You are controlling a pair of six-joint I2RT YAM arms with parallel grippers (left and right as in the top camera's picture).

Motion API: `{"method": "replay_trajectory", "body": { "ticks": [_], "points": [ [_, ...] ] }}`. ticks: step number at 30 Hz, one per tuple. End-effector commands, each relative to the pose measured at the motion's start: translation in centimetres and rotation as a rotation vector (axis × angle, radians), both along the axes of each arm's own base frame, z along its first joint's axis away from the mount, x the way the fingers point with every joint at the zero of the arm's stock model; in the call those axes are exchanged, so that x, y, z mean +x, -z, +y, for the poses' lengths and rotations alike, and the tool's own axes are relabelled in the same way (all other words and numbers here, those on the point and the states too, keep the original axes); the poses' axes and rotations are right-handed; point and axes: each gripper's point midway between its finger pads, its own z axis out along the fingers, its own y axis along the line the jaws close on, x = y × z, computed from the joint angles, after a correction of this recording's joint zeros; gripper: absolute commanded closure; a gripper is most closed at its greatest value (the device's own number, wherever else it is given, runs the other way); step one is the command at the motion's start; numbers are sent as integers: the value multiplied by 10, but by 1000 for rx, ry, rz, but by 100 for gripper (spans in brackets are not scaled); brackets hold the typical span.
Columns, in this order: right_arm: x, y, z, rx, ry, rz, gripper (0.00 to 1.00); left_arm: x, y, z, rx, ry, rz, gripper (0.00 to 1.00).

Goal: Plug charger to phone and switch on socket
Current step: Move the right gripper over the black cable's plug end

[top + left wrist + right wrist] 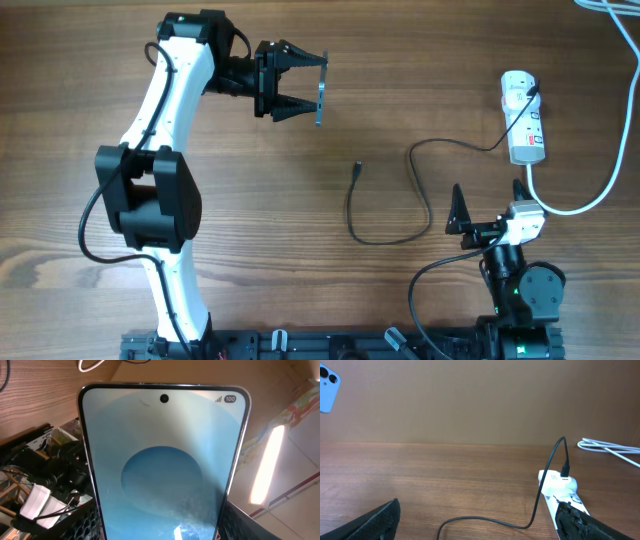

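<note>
Nearest the base, the right gripper (pixel 488 203), jaws spread wide around nothing, low over the brown wood-grain table (pixel 250 260). Just ahead, the charger (pixel 357 173): thin black cable looped on the wood, plug tip free and apart from everything, other end up at the socket (pixel 523 120). From that white strip, a thicker white lead (pixel 600 195) curving off toward the far right edge. Farther out on the left, the left gripper (pixel 305 85) clamped on the phone (pixel 319 92), lifted off the table, screen lit pale blue. Beyond the table, a plain tan wall (pixel 470 400); overhead, a long ceiling light (pixel 267 462).
</note>
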Motion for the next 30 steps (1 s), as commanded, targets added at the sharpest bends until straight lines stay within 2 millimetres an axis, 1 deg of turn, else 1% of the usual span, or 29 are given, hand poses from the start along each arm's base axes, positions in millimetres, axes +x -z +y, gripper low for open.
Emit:
{"method": "replay_trajectory", "body": {
  "ticks": [1,2,4,6,8,9,10,11,12,13,15,17,20,21,22,23,25,28,30],
  "points": [
    [-1,-3,6,50,-37,-10,0,-2,-27,2,-61,-12,-40,36],
    [-2,-4,10,111,-62,-6,0,-2,-27,2,-61,-12,-40,36],
    [-3,-5,19,298,-110,20,0,-2,-27,2,-61,-12,-39,36],
    [-4,-6,22,567,-127,64,0,-2,-27,2,-61,-12,-39,36],
    [-4,-5,23,899,-126,118,0,-2,-27,2,-61,-12,-39,36],
    [-5,-6,29,1102,-154,169,0,-2,-27,2,-61,-12,-40,36],
    [-7,-7,33,1254,-173,211,0,-2,-27,2,-61,-12,-39,36],
    [-7,-7,34,1385,-173,239,0,-2,-27,2,-61,-12,-39,36],
    [-7,-7,34,1477,-170,259,0,-2,-27,2,-61,-12,-40,36],
    [-7,-8,35,1526,-174,271,0,-2,-27,2,-61,-12,-40,36],
    [-8,-8,38,1519,-187,283,0,-2,-27,2,-61,-12,-40,36],
    [-10,-8,44,1451,-222,293,0,-2,-27,2,-61,-12,-40,36],
    [-10,-10,44,1411,-231,282,0,-2,-27,2,-61,-12,-40,36],
    [-11,-13,46,1395,-251,276,0,-2,-27,2,-61,-12,-40,36],
    [-13,-20,49,1341,-292,253,0,-2,-27,2,-61,-12,-40,36],
    [-19,-41,57,1186,-396,171,0,-2,-27,2,-61,-12,-40,36],
    [-30,-64,68,1010,-510,74,0,-2,-27,2,-61,-12,-40,36],
    [-38,-85,73,887,-552,14,0,-2,-27,2,-61,-12,-40,36],
    [-42,-96,75,823,-559,-4,0,-2,-27,2,-61,-12,-40,36]
  ]
}}
